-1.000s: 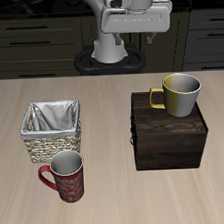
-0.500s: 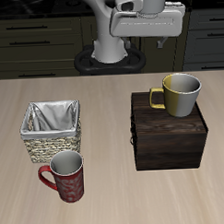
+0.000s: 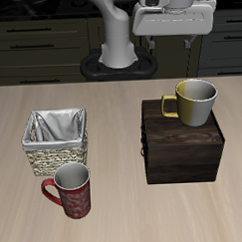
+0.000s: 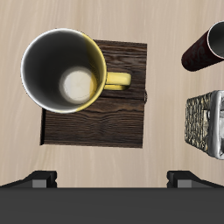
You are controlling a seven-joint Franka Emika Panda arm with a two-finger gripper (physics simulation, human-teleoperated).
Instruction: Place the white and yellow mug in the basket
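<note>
The white and yellow mug (image 3: 195,101) (image 4: 65,70) stands upright on a dark brown wooden box (image 3: 181,148) (image 4: 94,128), handle toward the basket's side. The tan wicker basket (image 3: 56,142) (image 4: 206,123), lined with shiny grey cloth, sits on the table apart from the box with nothing in it. My gripper (image 3: 175,37) (image 4: 114,179) hangs high above the table's back edge, behind and above the mug. It is open and nothing is between its fingers. In the wrist view the mug's pale inside is seen from straight above.
A dark red patterned mug (image 3: 70,190) (image 4: 206,46) stands in front of the basket, near the table's front edge. Dark cabinets run behind the table. The robot's base (image 3: 117,55) stands at the back.
The gripper has travelled sideways along the back of the table, from behind the gap between basket and box to behind the mug. The mugs, box and basket have not moved.
</note>
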